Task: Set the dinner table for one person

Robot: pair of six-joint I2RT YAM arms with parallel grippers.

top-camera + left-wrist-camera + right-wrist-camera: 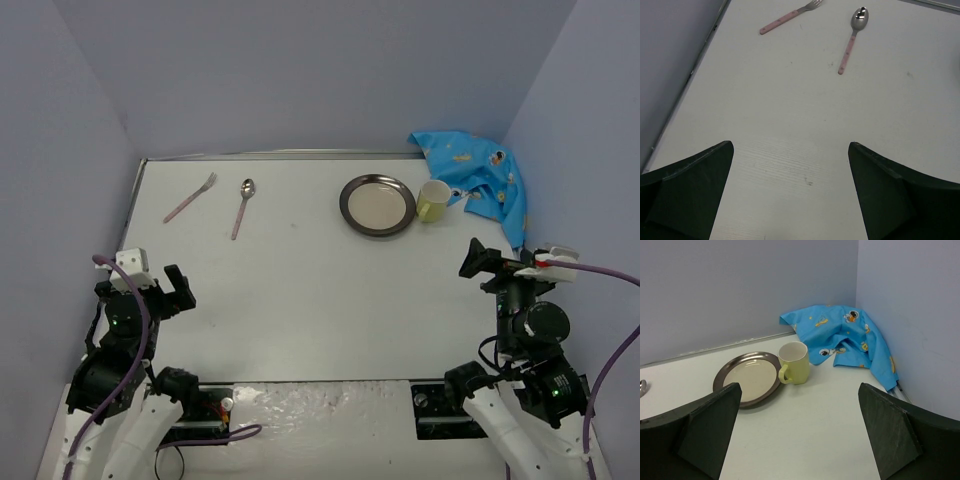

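Fingers [690, 195] of the left gripper [155, 288] stand wide apart over bare table [300, 310] at the near left, holding nothing. The right gripper [512, 262], at the near right, is spread just as wide and equally empty, and the job of laying one place looks not yet begun. The white table fills the floor of the blue-walled enclosure, and everything to be laid sits along its far side. Seen from above, a pink-handled fork [192, 196] lies at about 11 o'clock, tines toward the far edge. A matching spoon [243, 205] lies apart from it at its 3 o'clock, bowl also to the far side. Both lie flat, so a pick would likely call for a low pinch across the thin handle. At about 1 o'clock rests an empty metal-rimmed plate [344, 203], and at its 3 o'clock stands an upright yellow mug [433, 200], handle turned toward the plate, so close that contact cannot be ruled out. Farthest back, at 2 o'clock, a blue cartoon-print cloth [480, 175] lies crumpled in the corner against the right wall, its edge by the mug. The split appears to suit the arms: cutlery ahead of the left, crockery ahead of the right.
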